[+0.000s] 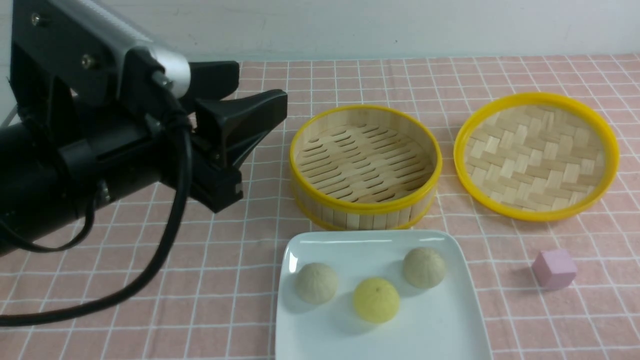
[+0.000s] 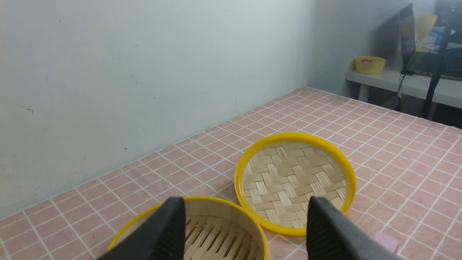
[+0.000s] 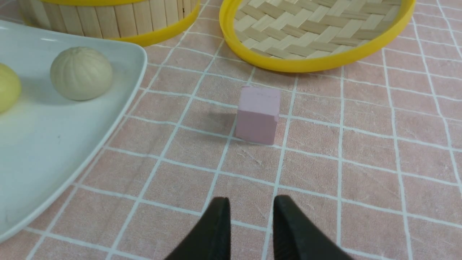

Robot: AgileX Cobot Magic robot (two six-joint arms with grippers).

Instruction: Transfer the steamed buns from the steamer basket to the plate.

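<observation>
Front view: three steamed buns (image 1: 376, 299) on plate (image 1: 440, 330)

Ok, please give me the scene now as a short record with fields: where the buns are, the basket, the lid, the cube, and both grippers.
buns: three steamed buns, two beige and one yellow, all on the plate
steamer basket: empty, beyond the plate
lid: flat on the cloth, to the right of the basket
pink cube: on the cloth, to the right of the plate
left gripper: open, holding nothing, raised to the left of the basket
right gripper: jaws slightly apart, holding nothing, near the cube
</observation>
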